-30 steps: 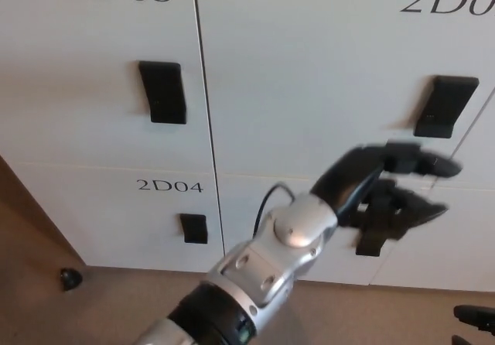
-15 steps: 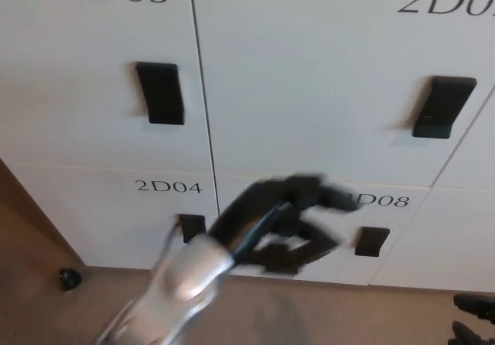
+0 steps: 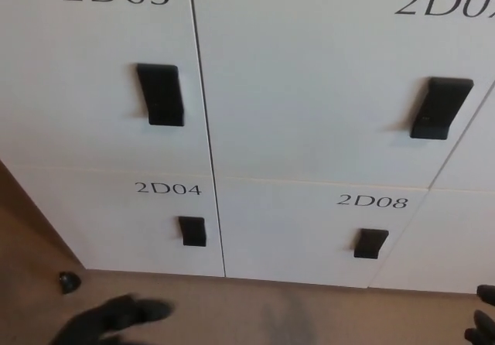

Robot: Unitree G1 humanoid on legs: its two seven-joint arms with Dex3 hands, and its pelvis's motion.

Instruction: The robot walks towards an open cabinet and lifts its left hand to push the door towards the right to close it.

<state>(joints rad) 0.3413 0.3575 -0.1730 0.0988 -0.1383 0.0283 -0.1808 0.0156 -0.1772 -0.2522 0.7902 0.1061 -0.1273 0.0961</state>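
White cabinet doors marked 2D03, 2D04 and 2D08 fill the wall, all lying flush with black handles, while the robot's left hand blurs low over brown floor, finger spread unreadable, and its right hand barely shows.

One head view looks down, seemingly close, at the cabinet doors and floor.

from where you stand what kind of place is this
Probably a locker or storage room in an office or lab. It shows white flat cabinet doors in a grid, black printed labels such as 2D04 and 2D08, black wedge-shaped handles, and brown carpet-like floor.
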